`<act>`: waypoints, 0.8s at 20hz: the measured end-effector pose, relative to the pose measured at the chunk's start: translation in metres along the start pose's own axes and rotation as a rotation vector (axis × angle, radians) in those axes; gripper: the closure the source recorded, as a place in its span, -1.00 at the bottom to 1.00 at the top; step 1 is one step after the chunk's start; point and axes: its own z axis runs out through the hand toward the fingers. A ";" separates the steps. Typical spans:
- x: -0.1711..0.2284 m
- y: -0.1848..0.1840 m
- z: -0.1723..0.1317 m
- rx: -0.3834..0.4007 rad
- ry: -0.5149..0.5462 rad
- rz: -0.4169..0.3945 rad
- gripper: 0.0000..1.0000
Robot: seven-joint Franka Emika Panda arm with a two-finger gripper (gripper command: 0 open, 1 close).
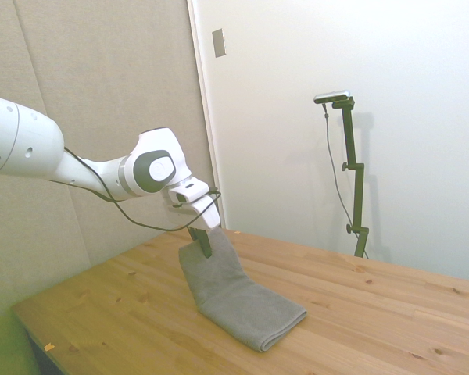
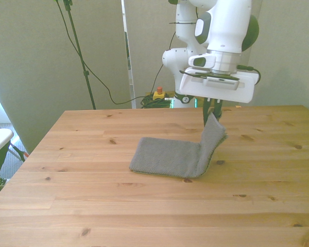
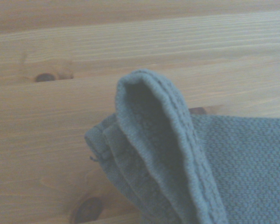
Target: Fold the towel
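Gripping one end of the towel (image 2: 177,156), the end effector (image 2: 212,114) has its dark fingers closed on the raised edge, above the tabletop (image 2: 92,206). One gray towel is in view; no writing shows on it. In the front view its flat part lies on the wood toward eight o'clock of the end effector, while the held end rises steeply to it. The wrist view shows the towel's thick layered hem (image 3: 177,140) looped over pine boards.
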 end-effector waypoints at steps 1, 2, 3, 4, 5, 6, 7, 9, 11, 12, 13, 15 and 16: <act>0.007 0.007 0.000 0.008 -0.007 0.009 1.00; 0.015 0.013 -0.001 0.011 -0.012 0.014 1.00; 0.021 0.019 -0.001 0.019 -0.024 0.021 1.00; 0.028 0.025 -0.002 0.030 -0.036 0.024 1.00; 0.035 0.030 -0.004 0.043 -0.050 0.026 1.00; 0.040 0.035 -0.005 0.053 -0.062 0.028 1.00; 0.046 0.041 -0.005 0.060 -0.070 0.028 1.00; 0.054 0.050 -0.003 0.065 -0.081 0.036 1.00; 0.063 0.058 -0.002 0.071 -0.089 0.042 1.00; 0.067 0.062 -0.003 0.075 -0.090 0.044 1.00; 0.071 0.067 -0.005 0.080 -0.092 0.048 1.00; 0.077 0.077 -0.009 0.086 -0.090 0.055 1.00; 0.079 0.082 -0.009 0.086 -0.090 0.057 1.00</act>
